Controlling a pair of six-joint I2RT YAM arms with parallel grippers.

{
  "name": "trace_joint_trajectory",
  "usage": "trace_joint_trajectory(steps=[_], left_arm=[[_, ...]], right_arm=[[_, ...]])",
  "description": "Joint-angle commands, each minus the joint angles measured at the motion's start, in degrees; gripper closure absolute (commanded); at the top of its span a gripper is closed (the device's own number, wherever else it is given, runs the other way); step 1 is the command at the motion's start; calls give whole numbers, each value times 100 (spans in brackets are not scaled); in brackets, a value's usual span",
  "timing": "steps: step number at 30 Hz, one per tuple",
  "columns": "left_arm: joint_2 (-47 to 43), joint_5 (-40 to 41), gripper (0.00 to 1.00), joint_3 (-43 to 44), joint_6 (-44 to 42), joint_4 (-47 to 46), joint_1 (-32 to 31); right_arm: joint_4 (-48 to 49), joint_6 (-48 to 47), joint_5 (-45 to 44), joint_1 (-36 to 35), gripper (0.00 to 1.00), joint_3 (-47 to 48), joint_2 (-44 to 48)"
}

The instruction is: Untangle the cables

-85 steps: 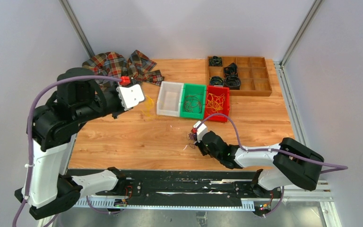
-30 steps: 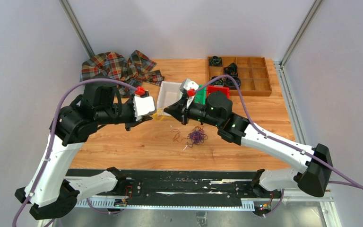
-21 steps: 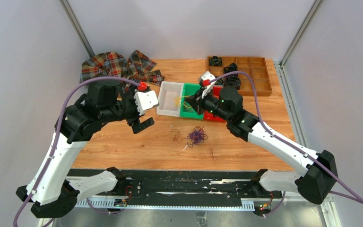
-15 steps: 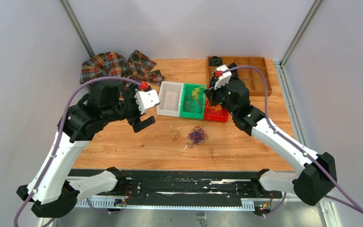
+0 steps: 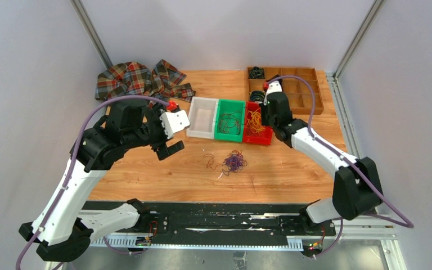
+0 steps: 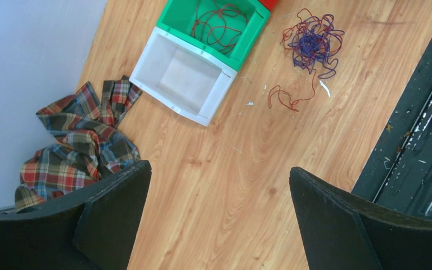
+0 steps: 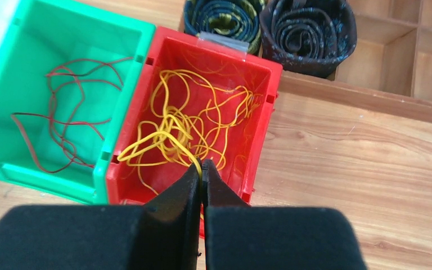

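On the wooden table (image 5: 146, 169), from above, a purple cable tangle (image 5: 234, 162) is seen. At the left wrist, the left gripper (image 6: 219, 169) is held spread wide. At the right wrist, a yellow cable (image 7: 171, 121) is pinched by the right gripper (image 7: 201, 164) over a red bin (image 7: 261, 126).

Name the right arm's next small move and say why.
Probably open the right fingers. They are pinched shut on a yellow cable directly over the red bin, where more yellow cables already lie, so letting go should drop it in.
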State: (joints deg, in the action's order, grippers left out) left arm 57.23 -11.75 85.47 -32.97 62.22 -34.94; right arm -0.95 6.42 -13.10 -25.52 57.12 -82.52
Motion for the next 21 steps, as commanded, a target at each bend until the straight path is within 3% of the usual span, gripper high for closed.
trace_joint_trajectory(steps=[1,12,16,21], left_arm=[[-141,53,2,-69,11,-113,22],[-312,91,2,-152,-68,-109,22],[-344,135,2,-165,-45,-105,22],[-327,182,2,-155,-11,-104,22]], right_arm=[[-91,214,-270,120,99,385,-474],[-416,665,-217,299,95,1262,-1664],[-466,880,-212,384,77,1427,-1978],[-658,859,-182,390,62,1689,-2077]])
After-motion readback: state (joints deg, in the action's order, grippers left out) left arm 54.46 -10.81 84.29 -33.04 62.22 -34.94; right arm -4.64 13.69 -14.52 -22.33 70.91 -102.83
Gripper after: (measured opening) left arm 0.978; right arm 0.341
